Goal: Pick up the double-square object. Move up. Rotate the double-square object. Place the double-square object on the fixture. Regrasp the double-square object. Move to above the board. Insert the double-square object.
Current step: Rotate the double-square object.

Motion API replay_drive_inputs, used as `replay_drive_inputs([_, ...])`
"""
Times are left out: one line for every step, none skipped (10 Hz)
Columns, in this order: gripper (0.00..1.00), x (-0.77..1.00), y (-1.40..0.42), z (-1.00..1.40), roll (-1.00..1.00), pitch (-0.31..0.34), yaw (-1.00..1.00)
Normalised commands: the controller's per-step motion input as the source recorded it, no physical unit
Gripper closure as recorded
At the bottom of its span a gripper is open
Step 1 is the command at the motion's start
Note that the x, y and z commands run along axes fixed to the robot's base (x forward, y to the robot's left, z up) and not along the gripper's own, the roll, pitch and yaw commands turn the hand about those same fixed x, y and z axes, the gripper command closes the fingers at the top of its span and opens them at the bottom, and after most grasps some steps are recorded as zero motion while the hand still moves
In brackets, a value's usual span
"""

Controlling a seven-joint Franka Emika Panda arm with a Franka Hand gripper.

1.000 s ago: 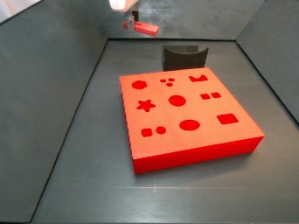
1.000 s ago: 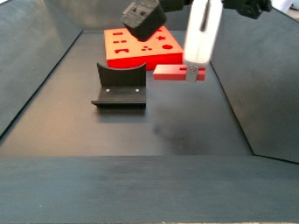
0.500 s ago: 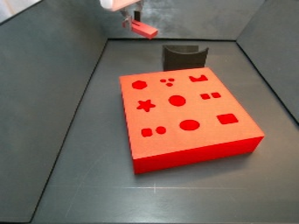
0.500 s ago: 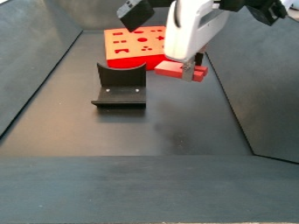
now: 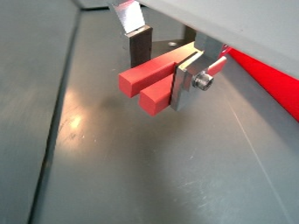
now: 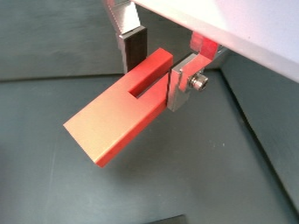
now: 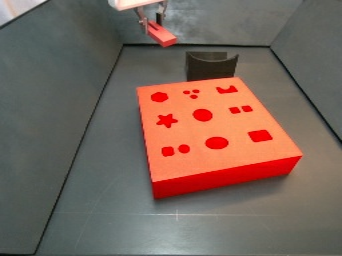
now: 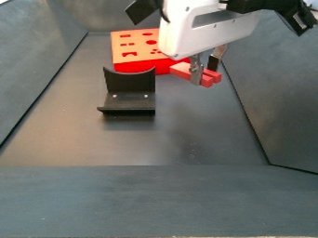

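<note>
Double-square object (image 5: 152, 80) is pinched between my fingers, the silver plates (image 5: 184, 83) pressed against its sides, and it juts out from them at a tilt, clear of the floor. In a wrist view the red piece (image 6: 122, 118) runs long and flat away from the gripper (image 6: 158, 70), with a groove cut into the end that sits between the pads. My gripper (image 7: 156, 22) hangs high in the upper left of a side view, above the dark floor and behind the fixture (image 7: 211, 63), with the small red block (image 7: 163, 35) slanting down beneath it. In a side view the gripper (image 8: 205, 67) sits in the upper middle of the frame, under the white wrist housing, and the red piece (image 8: 199, 77) shows just below it, to the right of the fixture (image 8: 126, 91) and well above the floor. The board (image 7: 214, 130) lies flat in the middle of the frame, its darker cut-outs facing up, just in front of the fixture. From the other side the board (image 8: 134, 45) sits at the back, behind the fixture.
</note>
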Motion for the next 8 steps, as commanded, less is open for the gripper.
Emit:
replay_drive_inputs([1.0, 0.02, 0.02, -0.04, -0.03, -0.02, -1.0])
replay_drive_inputs([1.0, 0.02, 0.02, -0.04, -0.03, -0.023, -1.0])
replay_drive_inputs([1.0, 0.02, 0.02, -0.04, -0.03, -0.025, -1.0])
replay_drive_inputs([1.0, 0.02, 0.02, -0.04, -0.04, -0.03, -1.0])
replay_drive_inputs([1.0, 0.02, 0.02, -0.04, -0.05, -0.035, -1.0])
replay_drive_inputs([1.0, 0.02, 0.02, -0.04, -0.05, -0.04, -1.0])
replay_drive_inputs([1.0, 0.02, 0.02, -0.04, -0.07, -0.052, -0.98])
replay_drive_inputs([1.0, 0.02, 0.02, -0.04, -0.07, -0.052, -0.72])
